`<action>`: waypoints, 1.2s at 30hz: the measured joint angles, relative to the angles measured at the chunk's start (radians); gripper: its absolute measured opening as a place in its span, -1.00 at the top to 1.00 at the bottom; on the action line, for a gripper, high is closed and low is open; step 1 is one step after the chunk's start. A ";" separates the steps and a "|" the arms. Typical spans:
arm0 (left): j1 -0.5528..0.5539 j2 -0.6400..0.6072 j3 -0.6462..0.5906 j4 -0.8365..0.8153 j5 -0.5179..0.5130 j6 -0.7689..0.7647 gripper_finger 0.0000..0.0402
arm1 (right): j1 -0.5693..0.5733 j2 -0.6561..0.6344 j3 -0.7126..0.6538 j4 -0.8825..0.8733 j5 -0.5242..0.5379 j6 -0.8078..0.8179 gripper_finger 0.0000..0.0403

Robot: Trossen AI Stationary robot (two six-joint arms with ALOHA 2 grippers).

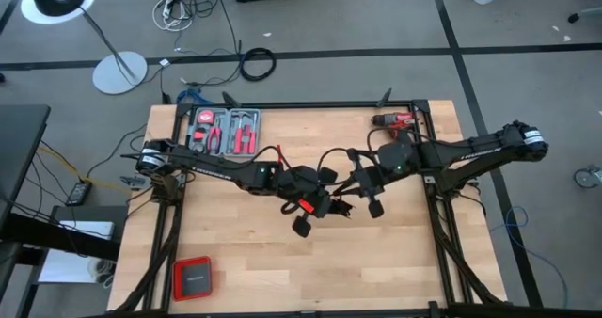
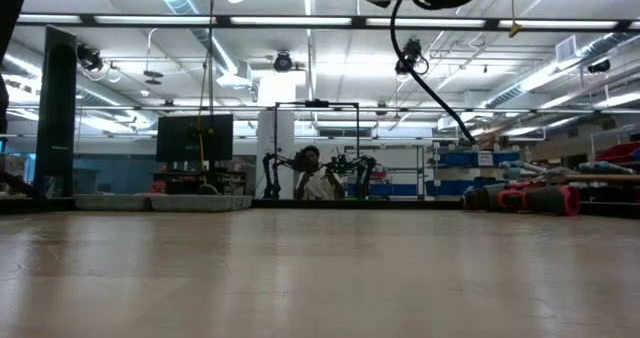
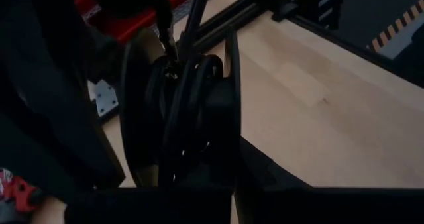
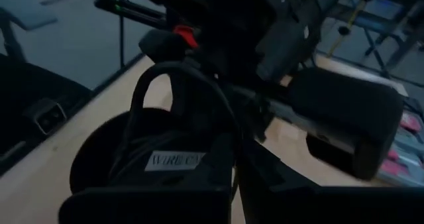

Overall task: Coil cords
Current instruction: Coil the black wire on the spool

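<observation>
Both dark arms had met above the middle of the pale wooden table [image 1: 235,262], lifted well clear of it; the level view across the boards showed bare wood with nothing resting there. Working the thin black flexible cord [image 3: 182,101] in the air probably kept its loops from dragging or snagging on the surface.

The left gripper [image 1: 303,208] reached in from the left, and its wrist view showed several black turns bunched tightly between its fingers [image 3: 136,118], with a strand running up and away from the bundle. Its jaws were closed down narrow on those turns, seemingly to pin the finished loops.

The right gripper [image 1: 362,188] faced it at close range from the right. In its own wrist view a loop of the cord arched up above a small white label [image 4: 175,161] printed with lettering, just ahead of its fingers. Its jaws were also closed almost fully; they seemed to pinch the cord near that label, though the dark frame made the exact contact hard to confirm. Holding a second point likely let it feed another turn.

The red cordless drill [image 1: 395,120] and the tray of red-handled hand tools [image 1: 226,130] lay at the far edge, well apart, and a flat red-rimmed case [image 1: 192,278] sat at the near left corner.
</observation>
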 joint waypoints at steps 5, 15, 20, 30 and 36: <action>0.002 0.000 0.000 0.021 0.002 0.012 1.00 | -0.039 0.000 0.000 0.007 -0.048 0.010 0.98; -0.025 0.000 0.000 0.087 -0.075 0.136 1.00 | -0.103 0.000 0.000 0.045 -0.227 0.036 0.98; -0.029 0.000 0.000 0.126 -0.126 0.170 1.00 | -0.136 0.000 0.000 0.052 -0.267 0.118 0.98; -0.022 0.002 0.039 0.098 -0.126 0.120 1.00 | -0.202 -0.001 0.000 -0.076 -0.413 0.335 0.98; -0.020 0.001 0.062 0.098 -0.092 0.124 1.00 | -0.239 -0.002 -0.001 -0.052 -0.491 0.346 0.98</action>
